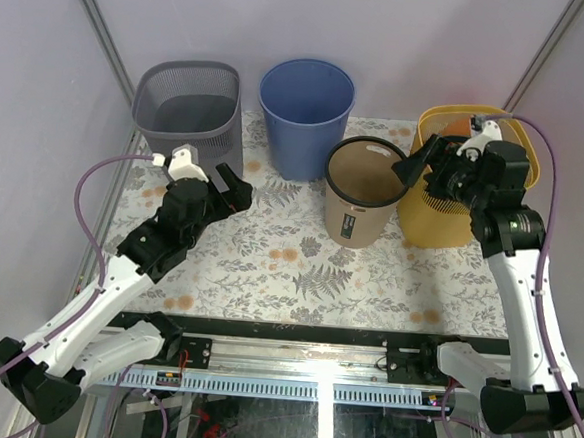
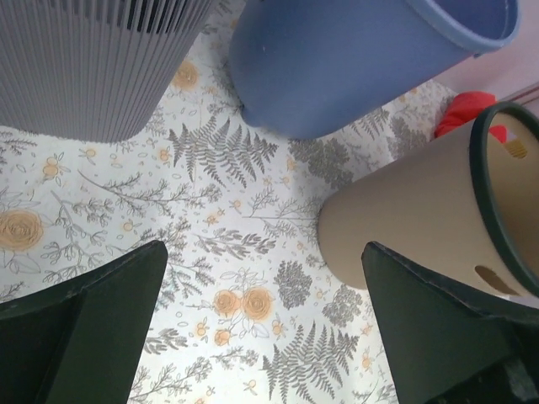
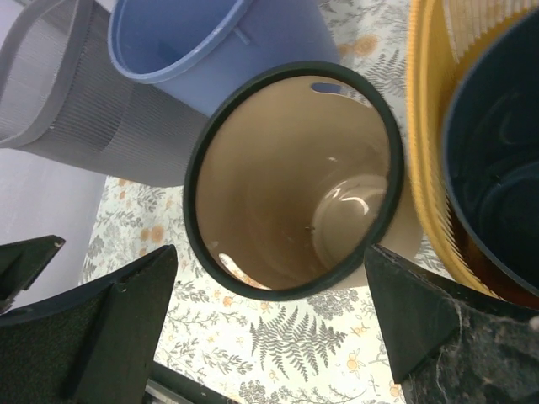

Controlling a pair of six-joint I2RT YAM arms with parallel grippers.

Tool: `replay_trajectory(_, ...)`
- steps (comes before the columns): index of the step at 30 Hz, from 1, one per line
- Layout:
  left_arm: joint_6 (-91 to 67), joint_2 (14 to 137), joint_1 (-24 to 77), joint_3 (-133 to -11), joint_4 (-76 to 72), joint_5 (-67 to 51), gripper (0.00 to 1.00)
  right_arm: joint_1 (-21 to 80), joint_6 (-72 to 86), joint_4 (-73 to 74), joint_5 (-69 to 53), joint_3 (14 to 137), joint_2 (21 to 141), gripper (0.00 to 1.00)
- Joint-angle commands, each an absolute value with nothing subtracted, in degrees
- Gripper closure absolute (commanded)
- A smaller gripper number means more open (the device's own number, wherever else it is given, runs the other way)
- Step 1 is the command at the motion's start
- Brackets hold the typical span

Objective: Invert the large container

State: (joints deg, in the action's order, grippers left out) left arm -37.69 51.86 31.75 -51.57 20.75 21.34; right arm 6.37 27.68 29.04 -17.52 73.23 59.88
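Several upright bins stand at the back of the table. A tan bin with a black rim is in the middle; it also shows in the right wrist view and the left wrist view. A blue bin, a grey mesh bin and a yellow basket stand around it. My right gripper is open above the tan bin's right rim, looking down into it. My left gripper is open and empty over the table, left of the tan bin.
A dark blue container sits inside the yellow basket. A red thing shows behind the tan bin. The floral table cover stretches in front of the bins to the metal rail at the near edge.
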Motion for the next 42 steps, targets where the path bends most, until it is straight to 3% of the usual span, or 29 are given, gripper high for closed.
replay_trajectory(1,-38.2,50.2,32.9,-50.1,23.0,20.7,0.00,10.7,25.0,28.7,-17.0,80.1,64.1,0.00)
replay_trajectory(19,-39.0,45.5,34.1,-46.7,27.2,21.6,0.00,30.1,18.7,38.9,-4.8,96.7,84.6,0.08)
replay_trajectory(30,-38.6,42.5,34.1,-46.2,32.3,22.9,0.00,35.1,16.2,43.1,2.5,99.7,93.4,0.16)
replay_trajectory(33,-38.7,41.7,34.1,-46.4,33.8,23.4,0.00,36.0,16.1,43.1,3.6,100.3,95.0,0.22)
replay_trajectory(39,-38.8,39.5,34.1,-46.3,37.0,23.7,0.00,37.0,16.9,43.0,4.3,101.9,99.6,0.42)
replay_trajectory(42,-38.9,38.5,34.1,-46.4,38.8,23.6,0.00,37.2,17.5,42.6,3.8,102.3,100.8,0.57)
